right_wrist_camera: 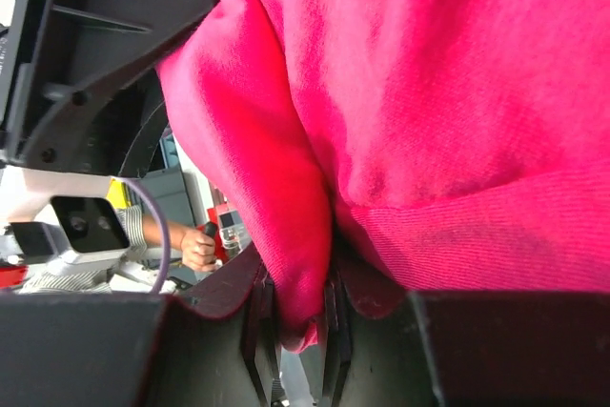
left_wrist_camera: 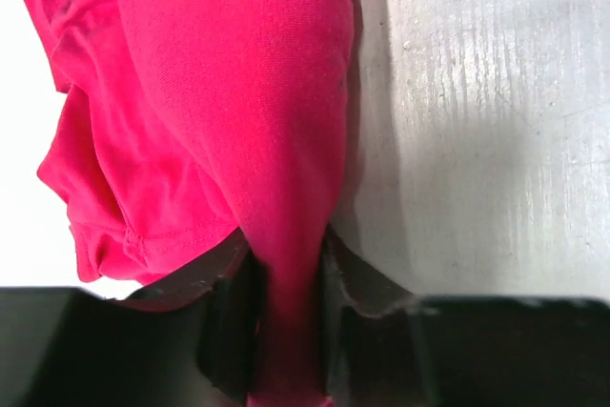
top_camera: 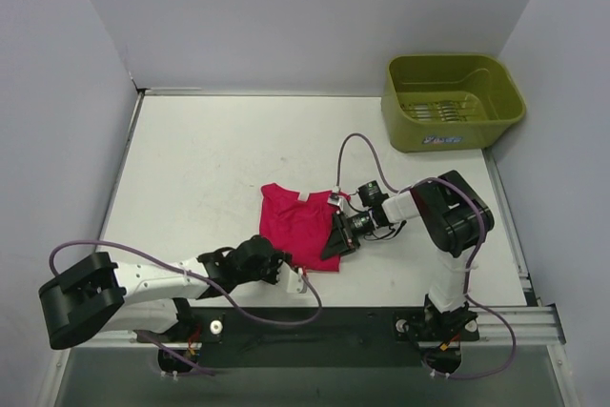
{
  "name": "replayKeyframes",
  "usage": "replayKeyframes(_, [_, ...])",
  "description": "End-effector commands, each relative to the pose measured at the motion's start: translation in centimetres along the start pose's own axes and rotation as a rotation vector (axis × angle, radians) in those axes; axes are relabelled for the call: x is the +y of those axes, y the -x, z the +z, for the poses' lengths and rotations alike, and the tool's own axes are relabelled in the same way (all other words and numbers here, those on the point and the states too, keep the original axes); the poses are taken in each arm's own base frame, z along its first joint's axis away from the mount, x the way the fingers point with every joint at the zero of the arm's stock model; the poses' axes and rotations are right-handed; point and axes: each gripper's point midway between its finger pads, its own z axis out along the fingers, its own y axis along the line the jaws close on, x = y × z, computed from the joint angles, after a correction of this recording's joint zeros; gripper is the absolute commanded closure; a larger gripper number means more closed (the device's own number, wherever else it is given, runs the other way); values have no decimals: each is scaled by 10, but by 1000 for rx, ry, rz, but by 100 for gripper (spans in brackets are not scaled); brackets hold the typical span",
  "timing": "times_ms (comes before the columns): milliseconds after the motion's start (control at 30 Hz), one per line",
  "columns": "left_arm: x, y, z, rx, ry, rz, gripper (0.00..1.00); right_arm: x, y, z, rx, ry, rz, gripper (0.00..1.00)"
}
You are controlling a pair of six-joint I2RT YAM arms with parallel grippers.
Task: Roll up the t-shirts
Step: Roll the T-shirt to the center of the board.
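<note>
1. The t-shirt [left_wrist_camera: 219, 121] is thin, soft, matt magenta-red cloth with a fine knit texture.
2. The table [left_wrist_camera: 496, 140] is a pale, matt surface with fine streaks and scuffs.
3. The bin [top_camera: 453, 102] is smooth olive-green plastic with a faint sheen.
4. The left gripper [left_wrist_camera: 286, 331] and right gripper [right_wrist_camera: 297, 321] are black, matt moulded plastic.

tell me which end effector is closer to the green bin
Right. The right end effector grips the t-shirt at its right edge, on the side toward the bin in the far right corner; the left end effector holds its near edge, farther away.
</note>
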Motion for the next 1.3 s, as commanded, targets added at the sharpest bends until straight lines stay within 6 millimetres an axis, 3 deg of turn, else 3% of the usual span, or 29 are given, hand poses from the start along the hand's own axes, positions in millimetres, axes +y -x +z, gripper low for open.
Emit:
replayKeyframes(0, [1,-2,5,2,-24,-18,66,-3,0,-2,5,-36,34,86])
replayKeyframes(33, [11,3,5,-3,-19,-40,67,-3,3,-4,-5,-51,23,82])
replayKeyframes(100, [1,1,2,-8,-131,-115,67,10,15,-18,-46,-66,-71,73])
replayKeyframes(133, [18,8,0,-64,-152,-192,67,13,19,-26,-57,-94,-123,69])
replayKeyframes(167, [10,4,-4,-54,-218,-225,68,16,22,-34,-70,-133,-168,58])
replayKeyframes(200, [14,3,-6,-60,-236,-247,68,30,32,-52,-136,-173,-237,54])
replayKeyframes(267, [13,8,-11,-90,-337,-274,69,44,44,-68,-196,-217,-362,44])
replayKeyframes(300, [13,8,-12,-89,-360,-289,69,59,41,-76,-200,-239,-431,36])
replayKeyframes(367, [13,13,-14,-113,-446,-318,70,68,49,-89,-244,-325,-557,26])
replayKeyframes(400, [15,13,-14,-114,-468,-328,71,85,51,-97,-290,-350,-656,22])
replayKeyframes(467, [7,13,-15,-127,-550,-374,72,80,38,-92,-268,-454,-840,12])
replayKeyframes(500, [16,18,-14,-143,-553,-376,72,97,37,-95,-314,-492,-998,8])
replayKeyframes(533, [16,19,-14,-148,-577,-388,73,106,23,-77,-284,-490,-1140,1])
replayKeyframes(567, [10,17,-14,-138,-619,-420,73,68,13,-75,-273,-610,-1169,0])
replayKeyframes(600, [16,23,-14,-161,-627,-432,73,89,18,-72,-357,-597,-1306,0])
replayKeyframes(667, [15,26,-12,-176,-659,-489,73,77,-6,-52,-263,-573,-1436,0])
replayKeyframes(733, [16,29,-14,-196,-693,-515,73,68,-13,-44,-233,-582,-1470,0])
replayKeyframes(967, [9,30,-17,-204,-810,-535,73,63,-11,-17,-193,-578,-1645,0])
replayKeyframes(1167, [12,31,-14,-200,-846,-541,73,72,-2,-21,-205,-615,-1684,0])
replayKeyframes(1267, [16,36,-15,-223,-860,-552,73,67,-4,-17,-182,-601,-1678,0])
